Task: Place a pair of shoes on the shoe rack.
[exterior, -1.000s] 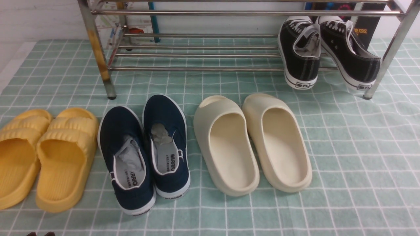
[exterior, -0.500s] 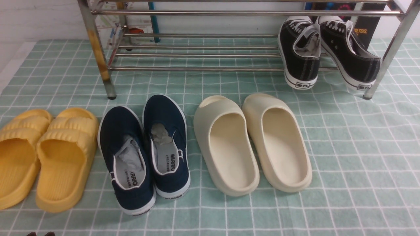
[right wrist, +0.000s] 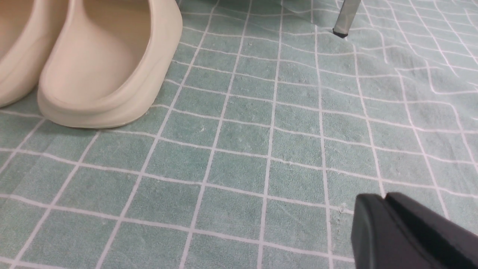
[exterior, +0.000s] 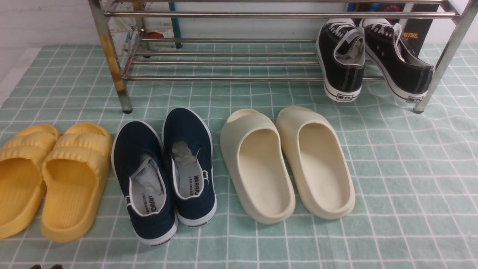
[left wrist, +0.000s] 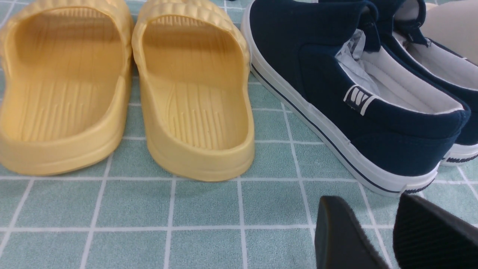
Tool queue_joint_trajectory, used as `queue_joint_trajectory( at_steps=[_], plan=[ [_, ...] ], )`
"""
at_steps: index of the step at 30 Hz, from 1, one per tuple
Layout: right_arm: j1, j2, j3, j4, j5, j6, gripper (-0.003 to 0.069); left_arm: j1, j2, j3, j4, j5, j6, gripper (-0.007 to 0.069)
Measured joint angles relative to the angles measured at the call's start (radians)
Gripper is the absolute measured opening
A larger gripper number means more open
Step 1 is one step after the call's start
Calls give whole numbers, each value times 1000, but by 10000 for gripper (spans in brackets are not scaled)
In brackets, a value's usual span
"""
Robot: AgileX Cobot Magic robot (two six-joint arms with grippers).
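Black sneakers point(exterior: 368, 61) sit on shoe rack point(exterior: 224, 63), heels overhanging front bar. Task looks done; next: arms clear off. Left pincer point(left wrist: 390, 228) slightly spread, empty; right pincer point(right wrist: 386, 200) pressed together, empty.

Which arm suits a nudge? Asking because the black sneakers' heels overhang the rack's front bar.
Right, probably: the sneakers sit at the rack's right end, the right gripper hangs over bare cloth on that side, the left gripper by the navy shoes.
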Motion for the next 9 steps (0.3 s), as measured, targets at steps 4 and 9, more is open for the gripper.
queue_joint_trajectory(
  at_steps=[4,9],
  plan=[
    [0,0,0,0,0,0,75,0,0,0,0,0,0,238],
    [0,0,0,0,0,0,78,0,0,0,0,0,0,238]
  ],
)
